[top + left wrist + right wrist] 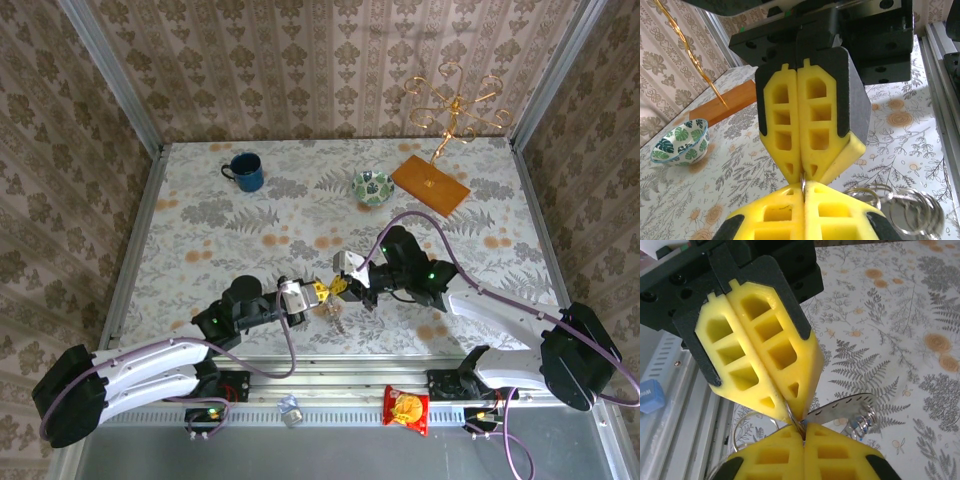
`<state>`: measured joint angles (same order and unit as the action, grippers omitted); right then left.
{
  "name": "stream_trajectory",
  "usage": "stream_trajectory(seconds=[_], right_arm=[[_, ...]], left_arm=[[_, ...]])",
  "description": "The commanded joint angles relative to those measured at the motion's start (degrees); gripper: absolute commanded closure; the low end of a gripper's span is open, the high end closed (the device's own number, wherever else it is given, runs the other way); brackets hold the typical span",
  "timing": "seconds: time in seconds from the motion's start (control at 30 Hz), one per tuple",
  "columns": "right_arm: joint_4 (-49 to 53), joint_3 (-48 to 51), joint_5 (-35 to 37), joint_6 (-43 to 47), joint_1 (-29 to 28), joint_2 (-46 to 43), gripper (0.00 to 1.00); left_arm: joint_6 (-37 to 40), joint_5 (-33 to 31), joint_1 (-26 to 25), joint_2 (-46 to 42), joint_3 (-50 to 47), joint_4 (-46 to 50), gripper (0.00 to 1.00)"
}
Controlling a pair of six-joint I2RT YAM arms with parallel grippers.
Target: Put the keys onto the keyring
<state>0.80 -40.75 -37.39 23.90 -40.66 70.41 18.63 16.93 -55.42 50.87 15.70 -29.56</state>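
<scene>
Left gripper (319, 291), from above: reaches in from the left and meets the right gripper (342, 286) tip to tip over the near part of the table (200, 230), both pairs of yellow fingers pressed together. Carries the keyring (336, 316) as a small silvery cluster just below that meeting point, too small here to sort out. Stands well apart from the blue mug (243, 172), the green bowl (372, 187) and the orange board (430, 183) at the far side.

From the left wrist: shows own fingers (775, 217) closed seam to seam at the bottom and the right gripper's fingers (815, 115) closed likewise above. Pinches a thin wire that runs from one seam straight into the other. Places the keyring's overlapping silvery loops (907, 212) low on the right, just beside the own fingers; cannot tell whether resting on the table.

From the right wrist: repeats the pinch, own fingers (770, 460) below, left gripper's fingers (740, 350) above, both clamped on the same thin wire of the keyring. Shows one key (840, 407), a flat silvery blade with a row of small holes, jutting right from behind the pinch, with a spot of blue at its far end.
</scene>
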Motion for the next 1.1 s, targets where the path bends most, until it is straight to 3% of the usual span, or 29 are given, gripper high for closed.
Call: stream_trajectory(seconds=[0.0, 0.07, 0.13, 0.47, 0.67, 0.8, 0.93, 1.07], right_arm=[[-1.0, -1.5, -3.7, 0.8, -0.2, -0.3, 1.00], [1.4, -2.8, -3.7, 2.1, -0.2, -0.3, 1.00], [5.0, -4.6, -3.3, 4.2, -0.4, -0.1, 1.00], [21.2, -14.7, 5.1, 13.5, -5.4, 3.1, 1.00], [22.4, -17.8, 8.2, 14.1, -6.5, 3.8, 1.00], [19.7, -16.7, 11.2, 12.0, -6.4, 3.3, 1.00], [14.2, -11.7, 8.0, 7.2, -3.9, 1.1, 0.78], [7.2, -5.0, 6.5, 3.3, -1.8, -2.1, 0.66]], left_arm=[[-1.3, 1.0, 0.0, -0.9, -0.3, -3.3, 1.00], [-1.2, -0.6, 0.0, -1.0, 0.1, -1.5, 0.90], [0.0, -1.0, 0.0, -0.9, 1.2, 1.8, 0.88], [3.7, -0.7, 0.0, 2.2, 6.1, 10.7, 0.90], [5.0, 0.8, 0.0, 3.1, 7.3, 13.6, 1.00], [4.9, 0.9, 0.0, 2.4, 6.8, 13.0, 1.00], [4.0, 0.6, 0.1, 1.1, 5.0, 9.2, 1.00], [2.6, 0.7, 0.2, 0.0, 3.3, 4.8, 1.00]])
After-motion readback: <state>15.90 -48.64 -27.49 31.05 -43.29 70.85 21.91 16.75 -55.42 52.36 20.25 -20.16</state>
